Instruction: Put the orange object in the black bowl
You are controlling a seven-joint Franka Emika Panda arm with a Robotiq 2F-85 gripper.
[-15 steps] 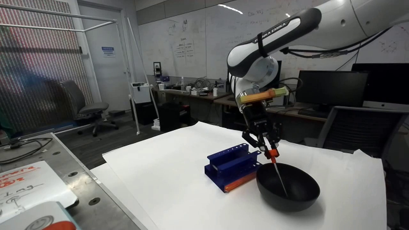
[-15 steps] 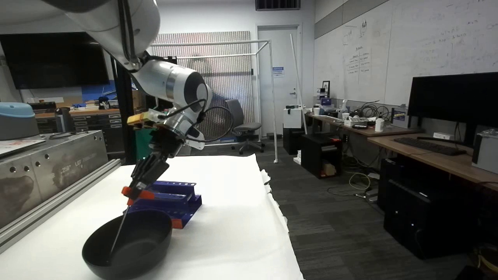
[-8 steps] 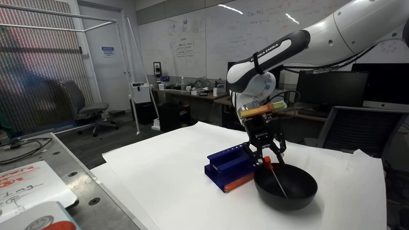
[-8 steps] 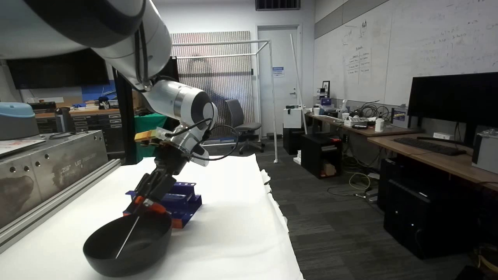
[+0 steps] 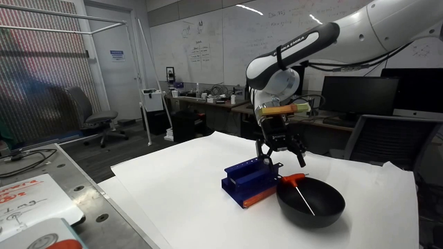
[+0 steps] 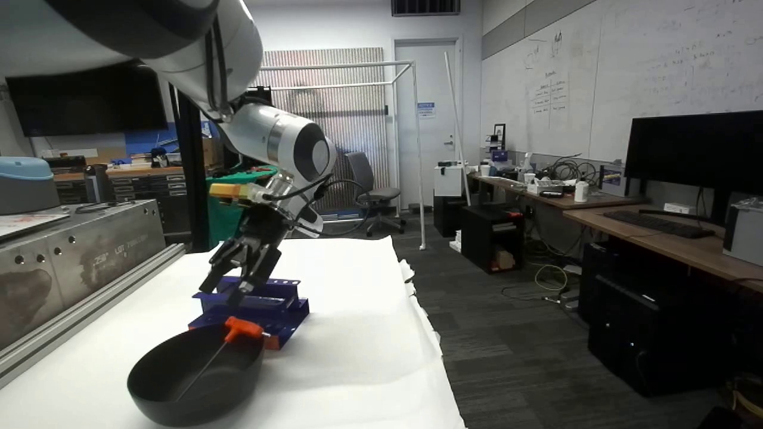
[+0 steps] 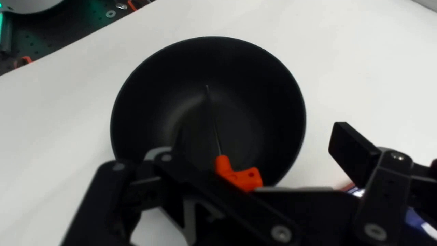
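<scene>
The orange object is a hex key with an orange T-handle (image 5: 293, 179) and a thin metal shaft. Its handle rests at the rim of the black bowl (image 5: 327, 199), on the side toward the blue rack, and the shaft slants down inside the bowl. The wrist view shows the orange handle (image 7: 240, 177) partly hidden behind a finger, inside the near edge of the bowl (image 7: 259, 78). Just above and apart from the handle, my gripper (image 5: 286, 166) stands wide open with nothing between its fingers; the gripper (image 6: 222, 291) also shows tilted above the bowl's rack side.
A blue slotted rack (image 5: 251, 181) with an orange base strip stands close beside the bowl, under one finger. White paper (image 5: 180, 193) covers the table. A metal bench (image 5: 104, 207) runs along one side; a chair (image 5: 391, 141) and monitors (image 5: 360, 93) stand behind.
A second ago the gripper was shut on the orange handle over the bowl. It came down, opened and rose again; the handle dropped and turned onto the bowl's rim.
</scene>
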